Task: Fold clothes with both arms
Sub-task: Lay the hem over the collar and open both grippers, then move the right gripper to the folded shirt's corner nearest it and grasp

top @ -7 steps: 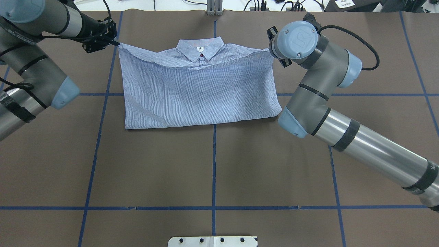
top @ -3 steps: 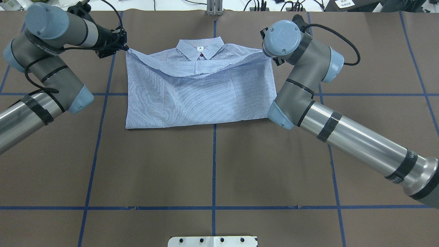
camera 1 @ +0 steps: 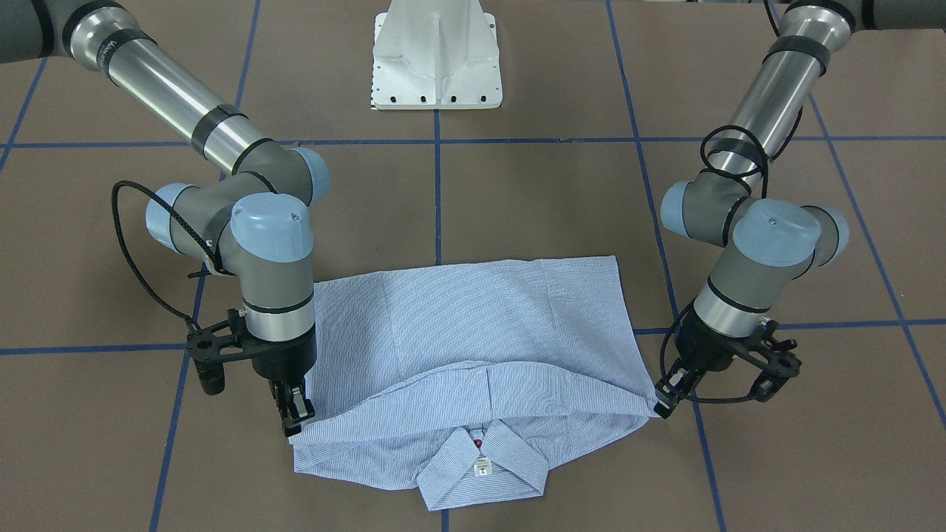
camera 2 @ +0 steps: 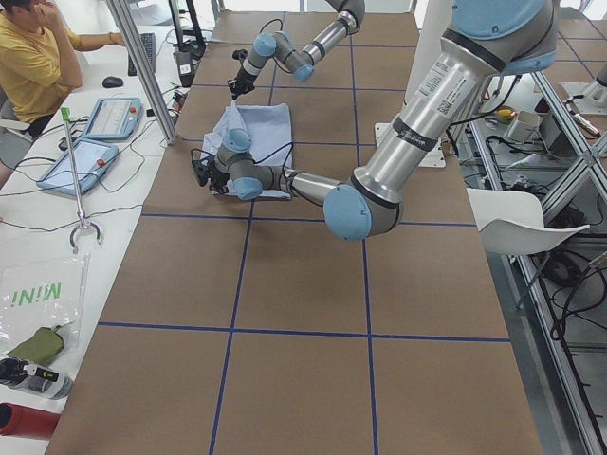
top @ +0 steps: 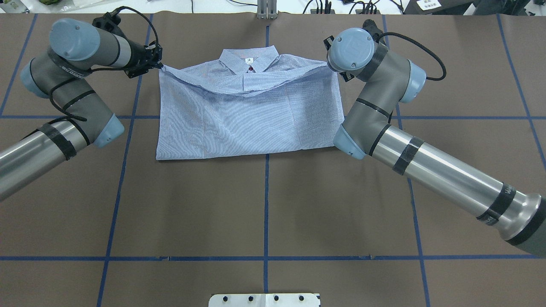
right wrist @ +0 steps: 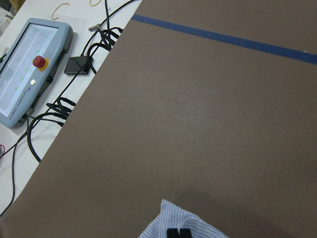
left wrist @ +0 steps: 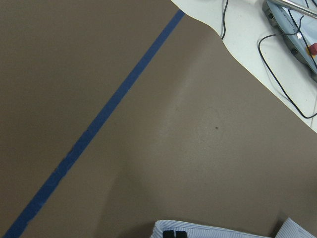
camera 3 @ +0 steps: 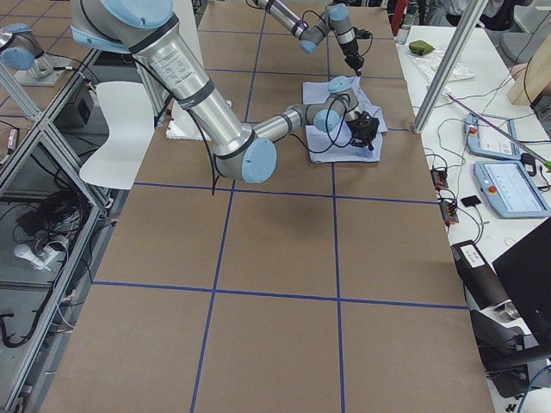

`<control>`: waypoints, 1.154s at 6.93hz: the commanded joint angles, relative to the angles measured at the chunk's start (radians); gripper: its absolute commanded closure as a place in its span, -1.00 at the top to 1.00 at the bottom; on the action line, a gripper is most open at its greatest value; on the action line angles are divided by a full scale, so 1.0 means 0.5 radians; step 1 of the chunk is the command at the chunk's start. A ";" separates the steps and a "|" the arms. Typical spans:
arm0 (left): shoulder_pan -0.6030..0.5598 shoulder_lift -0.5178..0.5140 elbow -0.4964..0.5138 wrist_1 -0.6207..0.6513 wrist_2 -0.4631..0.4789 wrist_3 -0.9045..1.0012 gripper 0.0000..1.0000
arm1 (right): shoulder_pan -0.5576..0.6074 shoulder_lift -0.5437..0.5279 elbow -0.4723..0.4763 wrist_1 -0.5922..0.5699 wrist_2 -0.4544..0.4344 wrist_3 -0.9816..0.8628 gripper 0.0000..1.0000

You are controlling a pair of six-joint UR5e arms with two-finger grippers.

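- Overhead exterior: the shirt [top: 251,119] lies on the brown surface [top: 264,204] between the two tools. It is doubled over into a wide rectangle, with its collar [top: 249,59] on the side away from the robot.
- The left tool [top: 158,65] is clamped on a corner of the top layer, and the cloth runs straight off its tips.
- In that view the right tool [camera 1: 295,417] is hidden under a blue wrist cap [top: 352,49]. The front-facing view shows it pointing down, its fingers pinched on the opposite corner of the same layer.
- The held edge runs from tool to tool and sags in the middle, where it dips across the base of the collar. Close to each tool it stands a little off the layer beneath, with shadow under it.
- The collar lies just beyond that edge, about midway between the tools. It is uncovered, and shows a red button [camera 1: 478,443] and a white label [camera 1: 482,467].
- The fold line on the side opposite the tools, nearer the robot, rests flat on the surface.
- Left wrist view: a black fingertip [left wrist: 174,233] shows at the bottom edge with striped cloth around it. Ahead of the tool is bare surface crossed by a blue tape line [left wrist: 94,129].
- Right wrist view: a black fingertip [right wrist: 178,232] is likewise set in striped cloth. Ahead of it, past the surface's edge, sits a pendant [right wrist: 29,74] with a red knob.
- Both tools hang low, but I cannot tell whether their tips touch the surface.
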 commanded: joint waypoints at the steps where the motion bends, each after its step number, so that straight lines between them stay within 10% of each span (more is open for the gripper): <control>1: 0.005 0.009 0.056 -0.045 0.025 0.053 -0.27 | 0.015 0.002 -0.018 0.034 0.005 -0.004 -0.79; 2: 0.005 0.012 0.056 -0.045 0.025 0.117 0.48 | 0.015 0.005 -0.018 0.034 0.008 -0.001 -0.23; 4: -0.004 0.015 0.013 -0.029 0.015 0.188 0.52 | 0.024 0.005 0.061 0.064 0.015 0.017 0.20; 8: -0.019 0.174 -0.229 -0.029 0.006 0.197 0.52 | -0.214 -0.525 0.748 0.037 0.140 0.142 0.36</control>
